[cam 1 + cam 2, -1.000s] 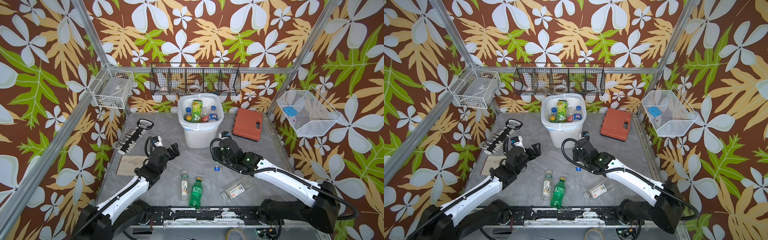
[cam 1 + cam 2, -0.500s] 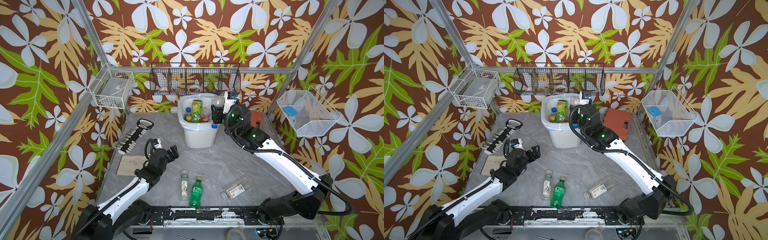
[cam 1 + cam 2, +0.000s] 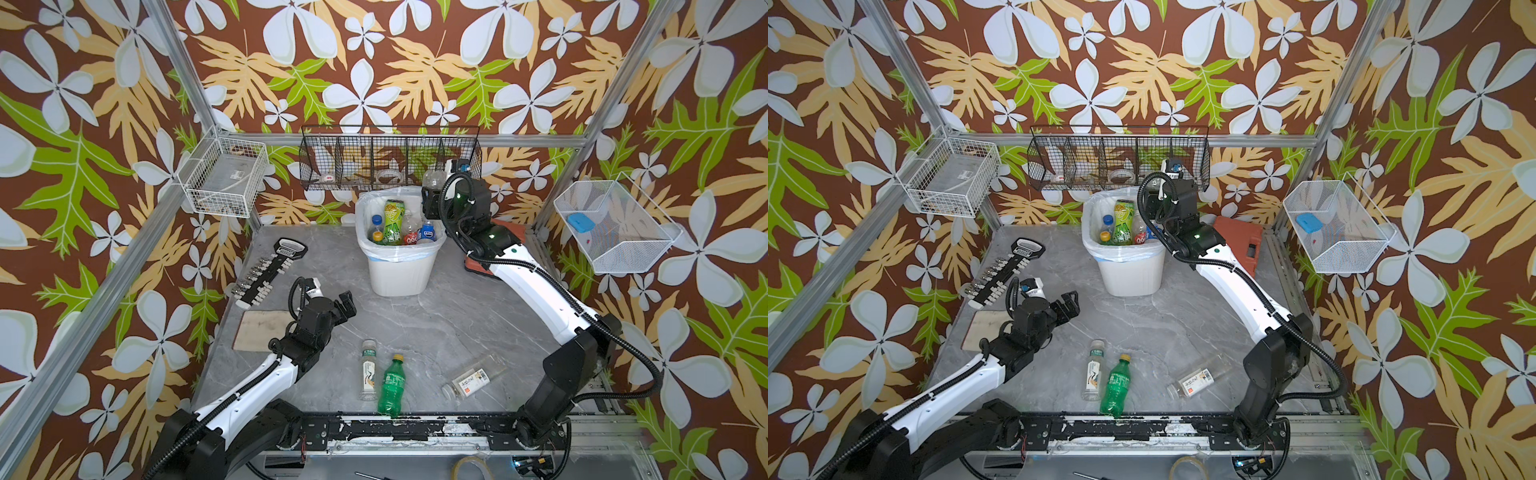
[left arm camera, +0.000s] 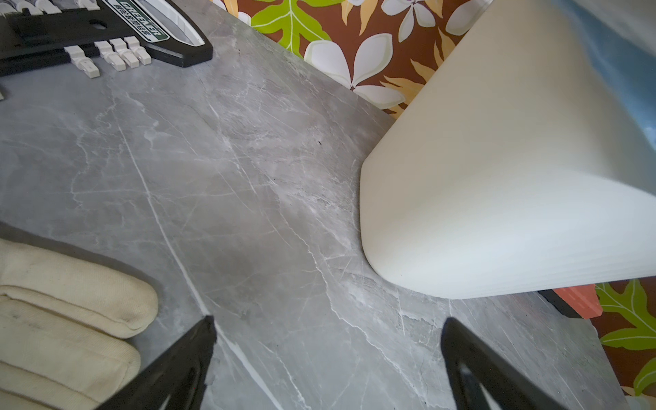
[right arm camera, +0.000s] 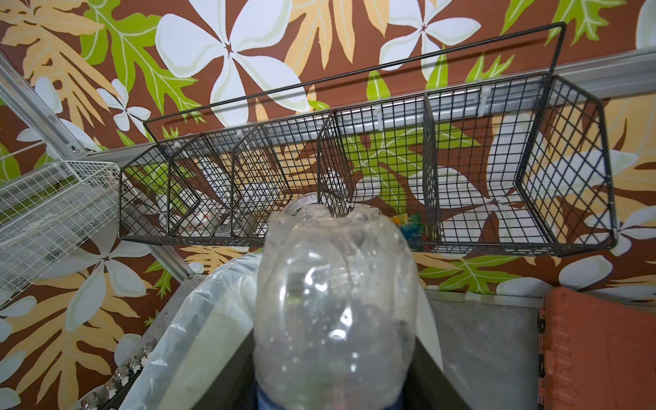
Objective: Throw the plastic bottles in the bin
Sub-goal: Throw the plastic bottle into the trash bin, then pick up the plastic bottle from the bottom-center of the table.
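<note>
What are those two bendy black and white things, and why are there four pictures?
They are two robot arms, each ending in a pincer. Two pictures look down from above, nearly the same. The other two come from small cameras on the arms' wrists. The right pincer holds a clear bottle up by the rim of the white bin, which already has bottles inside. The left pincer is open and empty above the grey table. Three more lie there: a white-labelled bottle, a green bottle and a see-through bottle.

Right gripper [image 3: 432, 198] mostly hidden behind clear bottle [image 5: 335, 312] in wrist view; bottle's near end cut by frame edge. Orange case [image 3: 512, 227] mostly behind right arm [image 3: 536, 286]. Bin [image 4: 497, 177] rim blurred, cropped in left wrist view.
</note>
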Robot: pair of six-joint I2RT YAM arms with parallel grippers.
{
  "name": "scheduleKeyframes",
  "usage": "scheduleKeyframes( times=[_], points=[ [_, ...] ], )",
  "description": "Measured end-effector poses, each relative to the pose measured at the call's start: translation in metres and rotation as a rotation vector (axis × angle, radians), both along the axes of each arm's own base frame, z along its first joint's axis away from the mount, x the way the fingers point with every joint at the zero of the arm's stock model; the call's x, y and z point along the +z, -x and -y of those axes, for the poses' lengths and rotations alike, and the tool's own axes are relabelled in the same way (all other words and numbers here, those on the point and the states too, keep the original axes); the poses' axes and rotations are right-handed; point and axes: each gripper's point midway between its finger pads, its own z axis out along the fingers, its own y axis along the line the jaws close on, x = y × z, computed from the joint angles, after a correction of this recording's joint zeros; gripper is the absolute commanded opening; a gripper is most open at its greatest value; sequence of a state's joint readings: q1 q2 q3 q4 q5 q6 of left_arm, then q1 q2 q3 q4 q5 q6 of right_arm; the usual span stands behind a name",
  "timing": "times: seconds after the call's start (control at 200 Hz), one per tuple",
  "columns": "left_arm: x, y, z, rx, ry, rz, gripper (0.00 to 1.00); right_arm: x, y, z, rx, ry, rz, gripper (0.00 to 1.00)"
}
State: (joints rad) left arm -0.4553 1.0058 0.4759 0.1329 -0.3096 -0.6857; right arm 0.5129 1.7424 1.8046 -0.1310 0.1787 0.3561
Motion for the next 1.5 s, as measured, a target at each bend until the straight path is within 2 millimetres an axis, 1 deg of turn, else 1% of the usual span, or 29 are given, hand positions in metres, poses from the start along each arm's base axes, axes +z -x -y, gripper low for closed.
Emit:
scheduleKeyframes(
  times=[0.055,0.09,0.115,0.16,0.185,0.22,0.26,0.35,0.42,0.49,0.55,0.58,0.64,0.69,0.745,0.76,0.841,0.886,0.931,1.001,1.086,1.176,1.241,1.396,1.501],
  points=[
    [0.0,0.0,0.0,0.0,0.001,0.001,1.0,-0.003,-0.001,-0.004,0.018,0.001,-0.009,0.52],
    [0.0,0.0,0.0,0.0,0.0,0.0,1.0,-0.005,-0.003,-0.005,0.022,0.002,-0.011,0.56],
    [-0.001,0.0,0.0,0.0,0.0,-0.001,1.0,-0.006,-0.004,-0.006,0.024,0.002,-0.013,0.63],
    [-0.001,0.0,0.0,0.001,0.0,-0.003,1.0,-0.007,-0.006,-0.008,0.03,0.001,-0.019,0.82],
    [-0.001,0.0,0.0,0.002,0.002,-0.005,1.0,-0.008,-0.007,-0.01,0.042,0.0,-0.024,0.9],
    [-0.001,0.0,0.0,0.003,0.004,-0.006,1.0,-0.009,-0.009,-0.011,0.046,0.002,-0.029,0.96],
    [-0.001,0.0,0.0,0.006,0.011,-0.006,1.0,-0.01,-0.012,-0.008,0.042,0.005,-0.036,1.0],
    [-0.001,0.0,0.001,0.004,0.012,-0.007,1.0,-0.011,-0.013,0.001,0.034,-0.003,-0.048,1.0],
    [-0.001,0.0,0.0,0.005,0.013,-0.007,1.0,-0.009,-0.007,0.014,0.021,-0.025,-0.053,1.0],
    [-0.001,-0.001,0.001,0.004,0.013,-0.007,1.0,-0.004,0.006,0.026,0.023,-0.039,-0.043,1.0],
    [-0.003,-0.001,0.002,-0.001,0.013,-0.014,1.0,0.0,0.021,0.039,0.003,-0.053,-0.024,1.0],
    [-0.004,-0.001,0.003,-0.004,0.013,-0.018,1.0,0.0,0.03,0.045,-0.004,-0.059,-0.017,0.99],
    [-0.005,-0.002,0.004,-0.009,0.016,-0.025,1.0,-0.008,0.05,0.055,-0.014,-0.065,-0.012,1.0],
    [-0.005,-0.002,0.005,-0.01,0.017,-0.026,1.0,-0.024,0.067,0.065,-0.029,-0.064,-0.02,1.0],
    [-0.006,-0.003,0.006,-0.012,0.021,-0.029,1.0,-0.052,0.084,0.08,-0.064,-0.058,-0.048,0.99],
    [-0.007,-0.003,0.006,-0.012,0.021,-0.031,1.0,-0.062,0.089,0.084,-0.076,-0.056,-0.064,1.0],
    [-0.01,-0.004,0.007,-0.013,0.021,-0.041,1.0,-0.1,0.105,0.102,-0.133,-0.045,-0.122,1.0],
    [-0.008,-0.006,0.009,-0.018,0.024,-0.043,1.0,-0.112,0.11,0.109,-0.152,-0.043,-0.145,1.0],
    [-0.007,-0.007,0.012,-0.028,0.033,-0.044,1.0,-0.117,0.112,0.114,-0.172,-0.05,-0.155,1.0],
    [-0.007,-0.008,0.014,-0.036,0.04,-0.049,1.0,-0.118,0.113,0.118,-0.188,-0.054,-0.154,1.0],
    [-0.009,-0.006,0.017,-0.047,0.047,-0.069,1.0,-0.116,0.109,0.119,-0.203,-0.054,-0.149,1.0],
    [-0.006,-0.002,0.018,-0.06,0.059,-0.074,0.99,-0.111,0.103,0.116,-0.203,-0.062,-0.14,1.0],
    [-0.006,0.004,0.019,-0.07,0.078,-0.079,0.99,-0.111,0.099,0.114,-0.202,-0.065,-0.135,1.0],
    [-0.014,0.023,0.021,-0.111,0.106,-0.132,0.98,-0.115,0.091,0.109,-0.195,-0.073,-0.146,1.0],
    [-0.023,0.039,0.024,-0.154,0.121,-0.187,0.97,-0.117,0.089,0.107,-0.186,-0.075,-0.148,1.0]
  ],
)
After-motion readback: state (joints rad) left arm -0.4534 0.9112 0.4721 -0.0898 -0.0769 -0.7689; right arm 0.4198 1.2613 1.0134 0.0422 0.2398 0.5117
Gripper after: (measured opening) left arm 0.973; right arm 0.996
